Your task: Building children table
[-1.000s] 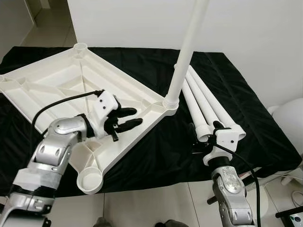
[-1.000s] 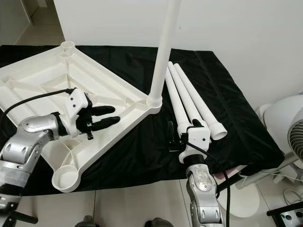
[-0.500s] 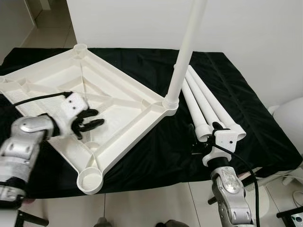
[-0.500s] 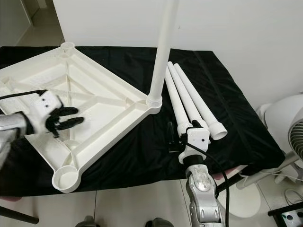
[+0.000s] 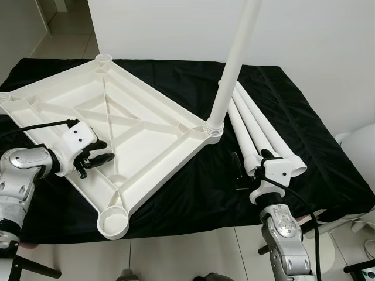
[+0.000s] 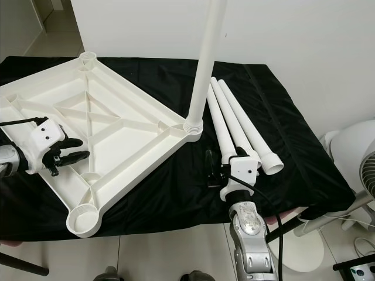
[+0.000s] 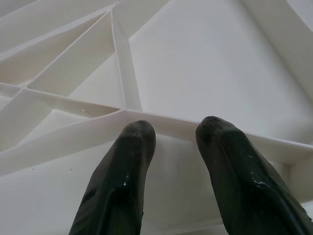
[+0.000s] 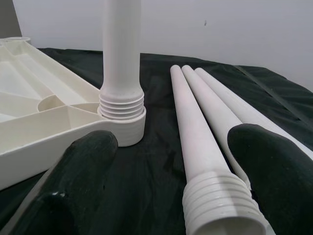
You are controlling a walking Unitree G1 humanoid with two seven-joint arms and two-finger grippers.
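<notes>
The white ribbed tabletop [image 5: 146,132] lies upside down on the black cloth. One white leg [image 5: 234,64] stands upright, screwed into the tabletop's right corner socket. Three loose legs [image 5: 258,126] lie side by side to its right, threaded ends toward me. My left gripper [image 5: 101,153] hovers over the tabletop's left-front edge, open, with only a rib under its fingertips [image 7: 139,132]. My right gripper [image 5: 251,165] sits at the loose legs' threaded ends, open, and one leg's threaded end [image 8: 222,203] lies between its fingers without contact.
Empty leg sockets sit at the front corner [image 5: 112,222], the far corner [image 5: 102,59] and the left corner [image 5: 2,97]. The black cloth [image 5: 193,193] ends at the table's front edge above a tiled floor. A white fan [image 6: 351,152] stands at the right.
My left gripper has pulled back to the left, from the middle of the tabletop to its left-front edge. The right gripper and the legs have stayed put.
</notes>
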